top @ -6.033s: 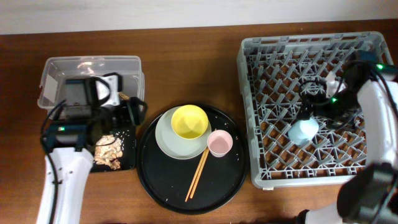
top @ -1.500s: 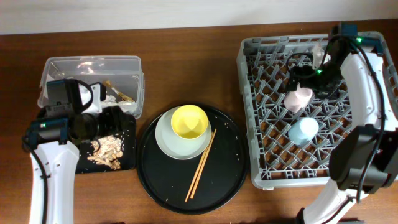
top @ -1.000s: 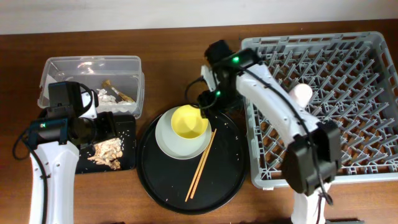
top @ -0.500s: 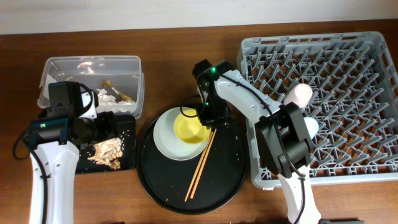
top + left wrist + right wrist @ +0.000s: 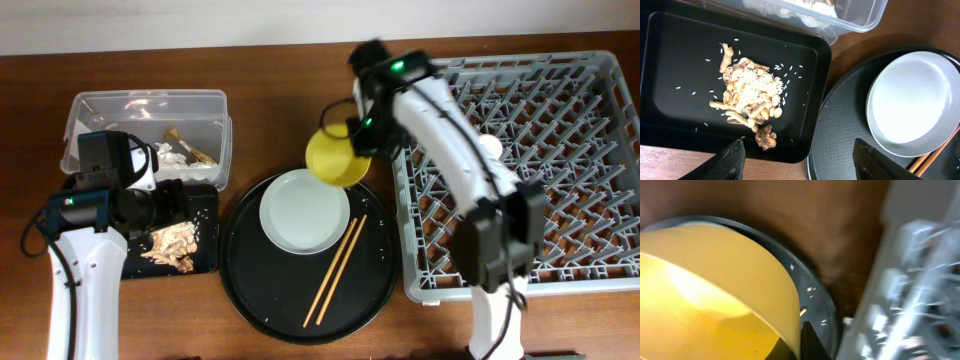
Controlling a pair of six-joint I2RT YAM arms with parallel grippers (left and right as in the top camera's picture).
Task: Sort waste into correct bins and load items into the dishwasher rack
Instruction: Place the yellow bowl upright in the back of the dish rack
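Your right gripper pinches the tilted yellow bowl.
Dishwasher rack is just right of it, plate just nearer you; your left gripper hangs spread over food scraps in the black tray.

Layout as observed. The tub stood at the rear left of the table, with tissue and a thin stick inside it. The shallow tray lay directly in front of the tub, just beside it, with the food scraps in it. The round tray lay centrally, between the shallow tray and the rack, which took up the right side. The plate rested on the rear half of the round tray. The chopsticks lay on the same tray, to the front right of the plate. The bowl sat over the round tray's rear rim, behind and right of the plate and just left of the rack.
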